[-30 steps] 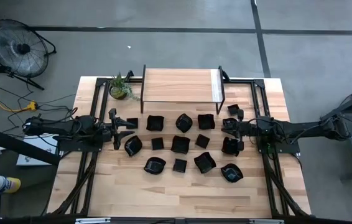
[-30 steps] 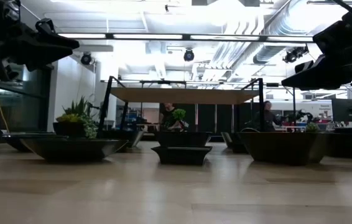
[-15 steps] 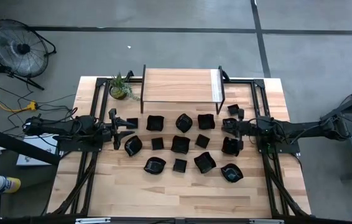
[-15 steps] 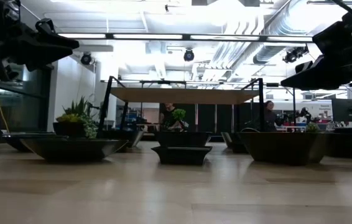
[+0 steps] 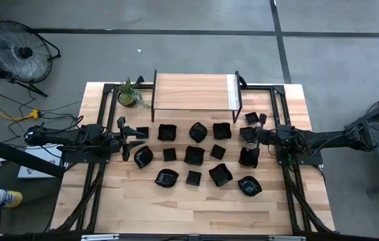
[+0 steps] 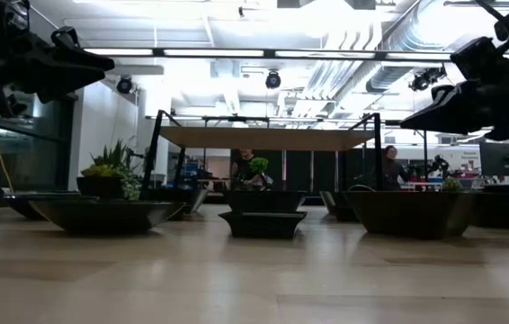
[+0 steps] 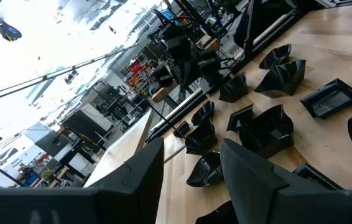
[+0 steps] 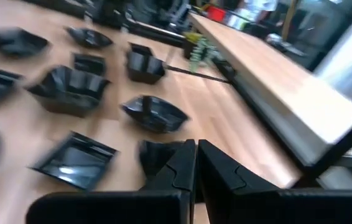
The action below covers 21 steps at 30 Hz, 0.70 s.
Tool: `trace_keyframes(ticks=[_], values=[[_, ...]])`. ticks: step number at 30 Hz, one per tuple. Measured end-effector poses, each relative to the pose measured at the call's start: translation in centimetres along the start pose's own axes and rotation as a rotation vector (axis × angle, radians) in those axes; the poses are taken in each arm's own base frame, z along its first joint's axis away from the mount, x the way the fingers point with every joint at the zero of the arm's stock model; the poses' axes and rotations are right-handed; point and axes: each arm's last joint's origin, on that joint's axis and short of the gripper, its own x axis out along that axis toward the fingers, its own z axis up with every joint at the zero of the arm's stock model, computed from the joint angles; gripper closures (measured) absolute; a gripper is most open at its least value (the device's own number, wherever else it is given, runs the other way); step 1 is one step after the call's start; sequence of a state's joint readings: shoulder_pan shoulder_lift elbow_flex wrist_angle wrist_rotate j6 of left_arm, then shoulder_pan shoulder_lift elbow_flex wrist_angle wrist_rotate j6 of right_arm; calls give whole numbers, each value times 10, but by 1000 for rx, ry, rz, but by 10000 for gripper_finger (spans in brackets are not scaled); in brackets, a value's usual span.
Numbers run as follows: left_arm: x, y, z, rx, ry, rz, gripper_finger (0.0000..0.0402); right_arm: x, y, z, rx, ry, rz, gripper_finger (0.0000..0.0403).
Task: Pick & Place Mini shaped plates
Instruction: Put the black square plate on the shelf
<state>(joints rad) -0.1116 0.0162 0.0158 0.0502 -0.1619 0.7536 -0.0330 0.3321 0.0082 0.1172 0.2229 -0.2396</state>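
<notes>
- Now your right gripper (image 5: 258,134) hangs clenched and empty at the table's (image 5: 196,217) 3 o'clock edge.
- Your left gripper (image 5: 140,139) waits at 9 o'clock, fingers spread, holding nothing.
- Between them sit the mini shaped plates (image 5: 194,154).

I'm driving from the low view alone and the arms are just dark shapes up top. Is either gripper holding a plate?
Observer: No. The right gripper is shut with nothing between its fingers.
Operator: And the left one?
Observer: The left gripper is open and empty, above the plates.
Operator: Where is the right one on the table?
Observer: From above, the right gripper is over the right-hand end of the plates, near the raised wooden shelf.
</notes>
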Motion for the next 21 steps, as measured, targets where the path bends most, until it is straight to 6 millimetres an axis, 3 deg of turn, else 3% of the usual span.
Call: trace_keyframes(ticks=[10, 21], values=[[0, 0, 0, 0, 0, 0, 247, 0, 2, 0, 373, 0, 55, 391], [0, 0, 0, 0, 0, -1, 247, -1, 5, 6, 606, -39, 214, 391]])
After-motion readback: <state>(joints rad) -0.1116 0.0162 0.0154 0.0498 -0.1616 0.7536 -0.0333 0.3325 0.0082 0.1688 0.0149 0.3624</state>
